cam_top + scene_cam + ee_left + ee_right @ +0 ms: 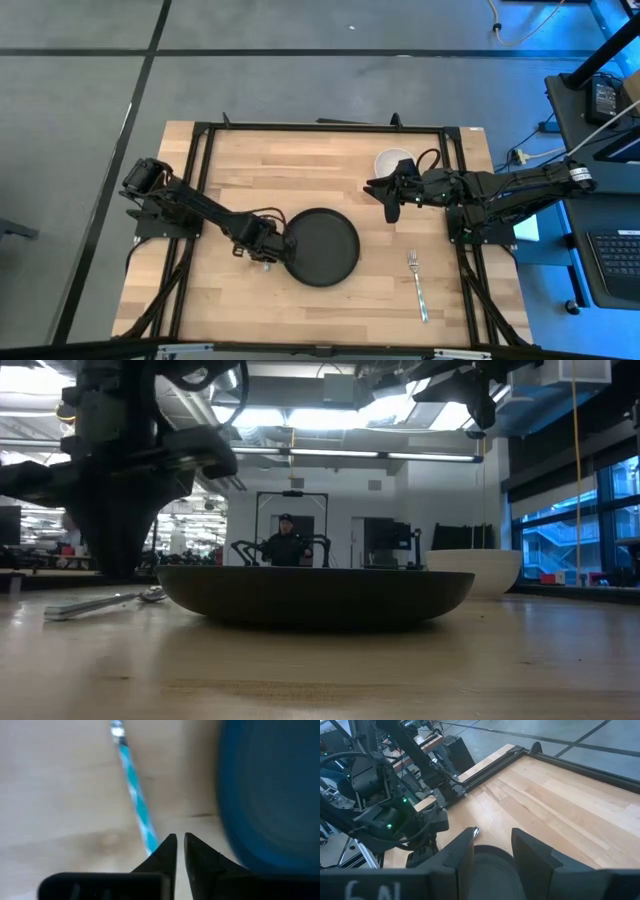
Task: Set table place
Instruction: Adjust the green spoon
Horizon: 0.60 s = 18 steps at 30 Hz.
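Note:
A dark round plate [322, 246] [315, 595] sits flat near the middle of the pale wood table [300, 160]. A metal spoon [100, 601] [134, 795] lies flat on the wood on the plate's left side. My left gripper [266, 254] [180, 844] is low over the spoon beside the plate's left rim, fingers shut. The spoon's handle runs up to one fingertip. My right gripper [390, 200] [496, 851] hovers open above the table, right of the plate and near a white bowl [392, 160] [476, 571]. It holds nothing. My left gripper points down at the spoon's handle [147, 837], which ends beside one fingertip [167, 847]. The spoon is not between the fingers and lies flat on the table. I cannot tell whether the fingertip touches it.
A fork [417, 285] lies on the table's near right part. The black frame [320, 126] runs along the table's edges. Bare wood shows at the far left [260, 170] and in front of the plate [320, 670]. A person [287, 545] sits in the room beyond the table.

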Tool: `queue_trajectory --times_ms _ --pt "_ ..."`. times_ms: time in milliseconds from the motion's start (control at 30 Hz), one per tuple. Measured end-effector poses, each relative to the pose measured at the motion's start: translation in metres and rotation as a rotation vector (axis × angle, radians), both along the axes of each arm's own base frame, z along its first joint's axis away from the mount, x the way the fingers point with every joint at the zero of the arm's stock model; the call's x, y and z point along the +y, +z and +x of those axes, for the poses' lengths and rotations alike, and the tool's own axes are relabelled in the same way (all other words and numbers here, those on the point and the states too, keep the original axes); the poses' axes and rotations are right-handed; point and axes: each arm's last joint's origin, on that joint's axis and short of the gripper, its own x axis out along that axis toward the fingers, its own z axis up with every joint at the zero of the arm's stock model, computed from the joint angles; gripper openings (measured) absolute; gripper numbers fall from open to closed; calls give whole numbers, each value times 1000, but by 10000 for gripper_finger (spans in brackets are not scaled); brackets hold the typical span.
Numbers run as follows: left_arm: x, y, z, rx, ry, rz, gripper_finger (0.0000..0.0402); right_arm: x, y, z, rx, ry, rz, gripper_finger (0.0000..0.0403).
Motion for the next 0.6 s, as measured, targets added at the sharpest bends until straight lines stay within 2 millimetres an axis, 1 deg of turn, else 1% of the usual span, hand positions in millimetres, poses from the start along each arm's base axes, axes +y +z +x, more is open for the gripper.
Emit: queue_trajectory --times_ms 67,133,433,600 --pt "-4 1 3 -46 5 -2 11 0 0 0 0 0 0 135" --pt "-6 2 5 -77 22 2 3 0 0 0 0 0 0 135" --pt "-14 1 0 -56 50 -1 2 0 0 0 0 0 0 135" --pt "-20 -12 3 -33 53 4 1 0 0 0 0 -1 0 135"
